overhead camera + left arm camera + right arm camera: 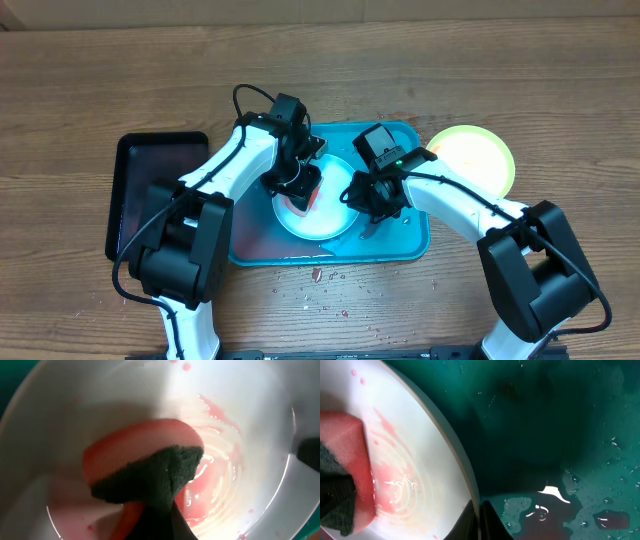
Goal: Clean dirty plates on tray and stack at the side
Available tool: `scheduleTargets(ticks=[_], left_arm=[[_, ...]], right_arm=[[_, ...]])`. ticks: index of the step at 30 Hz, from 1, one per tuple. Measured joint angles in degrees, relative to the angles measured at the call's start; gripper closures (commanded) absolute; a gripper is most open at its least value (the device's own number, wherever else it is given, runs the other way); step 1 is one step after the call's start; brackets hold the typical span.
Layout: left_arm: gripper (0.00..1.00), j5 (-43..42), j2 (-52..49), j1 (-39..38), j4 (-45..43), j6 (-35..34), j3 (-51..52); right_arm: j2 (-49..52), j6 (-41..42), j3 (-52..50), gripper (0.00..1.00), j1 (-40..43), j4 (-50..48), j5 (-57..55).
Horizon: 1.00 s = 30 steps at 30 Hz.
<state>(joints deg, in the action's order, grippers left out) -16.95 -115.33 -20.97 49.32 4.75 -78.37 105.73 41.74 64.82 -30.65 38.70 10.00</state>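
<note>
A light-blue-rimmed plate (pixel 330 215) with a white centre lies in the teal tray (pixel 410 240). My left gripper (pixel 297 187) is shut on a pink sponge (pixel 135 452) with a dark green scouring face, pressed onto the plate's wet centre (pixel 220 485), where red smears and foam show. My right gripper (pixel 480 522) is shut on the plate's right rim (pixel 462 465), one finger on each side of it. A yellow-green plate (pixel 475 155) sits on the table just right of the tray. The sponge (pixel 342 467) also shows at the left of the right wrist view.
A black tray (pixel 150 190) lies on the table to the left of the teal one. Water puddles stand on the teal tray floor (pixel 560 505). Red specks (pixel 320 285) dot the wooden table in front of the tray.
</note>
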Motion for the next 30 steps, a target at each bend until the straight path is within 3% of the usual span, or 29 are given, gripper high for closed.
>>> scheduleTargets(ticks=[1,8,12,15,20,30], left_arm=[[0.96,0.0,0.0,0.0,-0.2,-0.1,0.0],[0.96,13.7,0.0,0.1,2.9,-21.9,-2.1],[0.96,19.9,-0.6,0.6,6.7,-27.3,-4.3],[0.96,19.4,-1.1,0.6,7.8,-26.0,-6.8],[0.96,8.9,-1.6,1.4,11.8,-17.0,-13.5],[0.96,2.0,-2.0,6.1,31.8,-11.6,-36.9]], right_arm=[[0.0,0.0,0.0,0.96,0.1,-0.1,0.0],[0.0,0.2,0.0,0.96,0.0,-1.2,1.2],[0.0,0.3,0.0,0.96,0.0,-1.3,1.7],[0.0,0.3,0.0,0.96,-0.1,-1.2,1.6],[0.0,0.2,0.0,0.96,-0.1,-0.9,1.6],[0.0,-4.1,0.3,0.96,-0.1,1.0,3.9]])
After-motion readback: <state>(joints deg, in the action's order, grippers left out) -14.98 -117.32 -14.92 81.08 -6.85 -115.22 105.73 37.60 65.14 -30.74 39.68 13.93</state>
